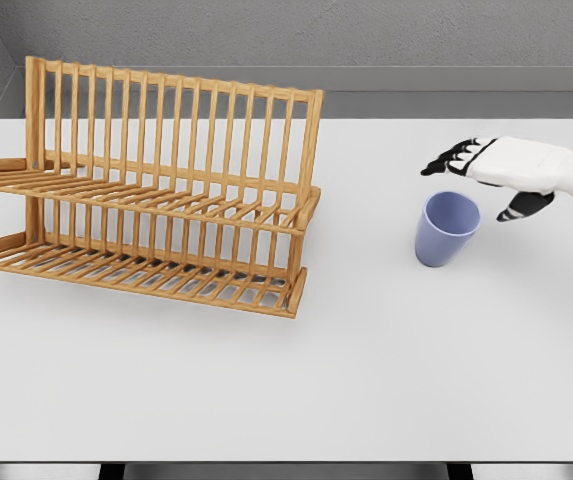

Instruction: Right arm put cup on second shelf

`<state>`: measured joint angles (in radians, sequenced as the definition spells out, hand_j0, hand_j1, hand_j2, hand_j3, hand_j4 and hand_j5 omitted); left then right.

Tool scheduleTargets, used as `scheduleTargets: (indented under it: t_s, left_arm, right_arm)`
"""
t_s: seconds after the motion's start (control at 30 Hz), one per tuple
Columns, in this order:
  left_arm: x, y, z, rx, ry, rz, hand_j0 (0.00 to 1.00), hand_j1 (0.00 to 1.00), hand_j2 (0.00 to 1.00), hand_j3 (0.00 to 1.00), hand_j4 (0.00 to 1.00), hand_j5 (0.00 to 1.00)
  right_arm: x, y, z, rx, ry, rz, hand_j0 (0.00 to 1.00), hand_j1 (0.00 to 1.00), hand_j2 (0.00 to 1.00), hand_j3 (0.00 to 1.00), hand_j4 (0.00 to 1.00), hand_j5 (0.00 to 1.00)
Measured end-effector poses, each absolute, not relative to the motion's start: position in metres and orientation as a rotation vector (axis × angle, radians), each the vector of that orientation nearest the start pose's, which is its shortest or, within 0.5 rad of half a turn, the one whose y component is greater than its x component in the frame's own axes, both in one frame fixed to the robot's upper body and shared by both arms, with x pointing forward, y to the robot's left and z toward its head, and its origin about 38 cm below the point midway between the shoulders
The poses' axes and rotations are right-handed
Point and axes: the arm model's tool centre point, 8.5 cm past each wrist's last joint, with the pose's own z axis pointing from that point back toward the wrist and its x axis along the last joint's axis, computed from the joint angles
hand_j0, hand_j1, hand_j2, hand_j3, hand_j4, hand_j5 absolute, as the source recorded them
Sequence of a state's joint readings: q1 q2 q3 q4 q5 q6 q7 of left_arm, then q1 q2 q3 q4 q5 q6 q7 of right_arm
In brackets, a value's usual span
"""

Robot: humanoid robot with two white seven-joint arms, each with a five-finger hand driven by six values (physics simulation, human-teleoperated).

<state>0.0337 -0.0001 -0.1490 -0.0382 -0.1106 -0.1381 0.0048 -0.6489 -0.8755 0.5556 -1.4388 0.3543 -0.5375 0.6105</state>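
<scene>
White table (366, 380) under grey wall. Wooden two-tier rack (156, 190) stood at left. Lavender cup (445, 229) stood upright right of rack, well apart from it. Right hand (506, 172) hovered just above cup's rim, fingers spread, holding nothing.

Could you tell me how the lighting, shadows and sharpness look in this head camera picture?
Head view: soft, even light with no glare on the white table; only faint shadows beneath the wooden rack and beside the blue cup; everything looks sharp, the right hand included, with no visible distortion.
</scene>
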Motion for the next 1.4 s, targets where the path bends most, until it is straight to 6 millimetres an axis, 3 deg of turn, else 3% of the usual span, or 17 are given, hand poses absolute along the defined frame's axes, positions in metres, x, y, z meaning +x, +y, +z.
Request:
scheduleTargets:
  t_s: [0.33,0.43,1.4]
  left_arm:
    - [0.006,0.266,-0.262,0.068,-0.131,-0.264,1.00,1.00,1.00,1.00,1.00,1.00]
    - [0.006,0.266,-0.262,0.068,-0.131,-0.264,1.00,1.00,1.00,1.00,1.00,1.00]
    - [0.006,0.266,-0.262,0.068,-0.131,-0.264,1.00,1.00,1.00,1.00,1.00,1.00]
  right_arm:
    - [0.441,-0.328,0.213,-0.398,-1.257,2.055,1.00,1.00,1.00,1.00,1.00,1.00]
    - [0.447,-0.325,0.221,-0.414,-1.271,2.055,1.00,1.00,1.00,1.00,1.00,1.00]
    - [0.444,-0.315,0.208,-0.369,-1.266,2.087,1.00,1.00,1.00,1.00,1.00,1.00]
